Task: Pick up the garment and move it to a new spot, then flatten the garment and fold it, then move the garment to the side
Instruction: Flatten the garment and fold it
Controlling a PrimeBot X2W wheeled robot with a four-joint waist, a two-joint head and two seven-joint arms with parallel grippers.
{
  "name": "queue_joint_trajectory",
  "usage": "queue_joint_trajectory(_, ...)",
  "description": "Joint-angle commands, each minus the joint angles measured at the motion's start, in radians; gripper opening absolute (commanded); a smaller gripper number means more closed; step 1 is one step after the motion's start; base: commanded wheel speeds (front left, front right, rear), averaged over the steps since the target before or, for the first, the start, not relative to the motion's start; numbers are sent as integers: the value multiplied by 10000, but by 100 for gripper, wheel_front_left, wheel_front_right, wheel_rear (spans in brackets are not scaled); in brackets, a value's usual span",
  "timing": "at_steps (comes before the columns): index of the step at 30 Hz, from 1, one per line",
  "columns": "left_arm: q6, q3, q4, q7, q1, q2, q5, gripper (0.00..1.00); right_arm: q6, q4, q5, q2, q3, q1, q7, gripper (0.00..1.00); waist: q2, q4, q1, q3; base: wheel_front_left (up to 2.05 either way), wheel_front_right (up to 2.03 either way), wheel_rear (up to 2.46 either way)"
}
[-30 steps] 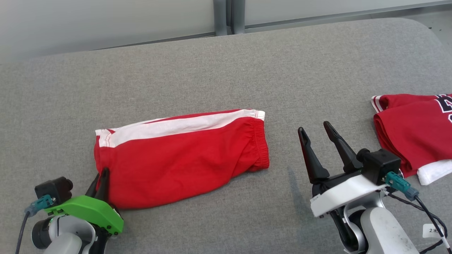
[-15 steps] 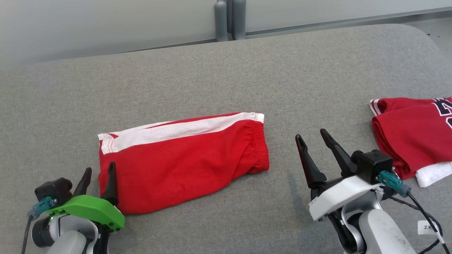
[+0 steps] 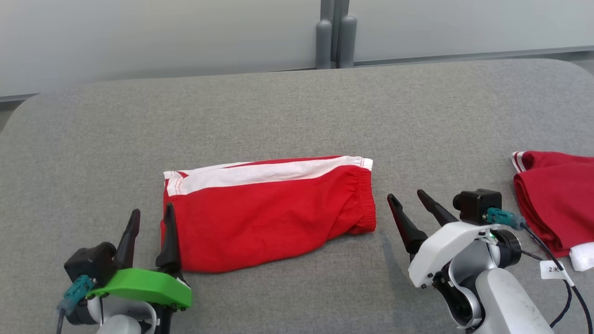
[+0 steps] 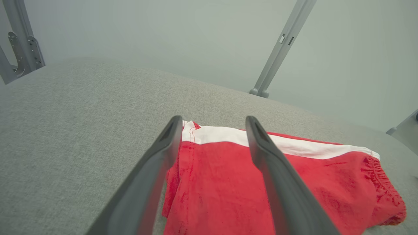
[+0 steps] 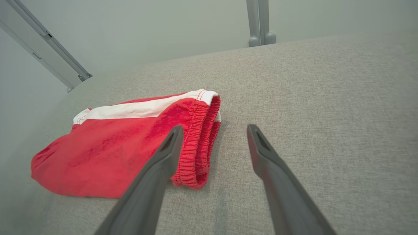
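The garment (image 3: 269, 213) is a pair of red shorts with a white side stripe, folded flat in the middle of the grey table (image 3: 278, 111). My left gripper (image 3: 151, 215) stands open at the garment's left end with nothing between its fingers; in the left wrist view the garment (image 4: 228, 182) lies beyond and under the open left gripper (image 4: 214, 122). My right gripper (image 3: 408, 197) is open and empty, just right of the elastic waistband. The right wrist view has the waistband end of the garment (image 5: 130, 140) left of the open right gripper (image 5: 215, 129).
A second red garment (image 3: 557, 204) with white trim lies at the table's right edge. Grey posts (image 3: 336, 37) stand behind the table's far edge, against a pale wall. Bare grey cloth surrounds the shorts on all sides.
My left gripper has opened and let go of the garment's left end. The head camera has shifted, so the whole scene sits further right and lower. The right gripper stays open.
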Motion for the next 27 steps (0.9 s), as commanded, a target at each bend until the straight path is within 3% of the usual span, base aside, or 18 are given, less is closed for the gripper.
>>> queue_joint_trajectory(1,37,79,-208,-24,311,-157,130,100,1,173,113,-24,-80,-191,282,100,57,384,0,-197,0,0,0)
queue_joint_trajectory(7,-37,119,-878,-27,769,-493,454,100,1,1117,653,-22,-397,-748,1268,100,57,970,0,-279,0,0,0)
queue_joint_trajectory(14,-72,115,-1425,-27,913,-699,729,100,1,2588,521,-30,-585,-1592,2053,100,57,1462,0,-233,0,0,0)
queue_joint_trajectory(27,-147,153,-1648,-27,1086,-853,992,100,1,4675,1299,-28,-700,-2502,2848,100,57,1820,0,-280,0,0,0)
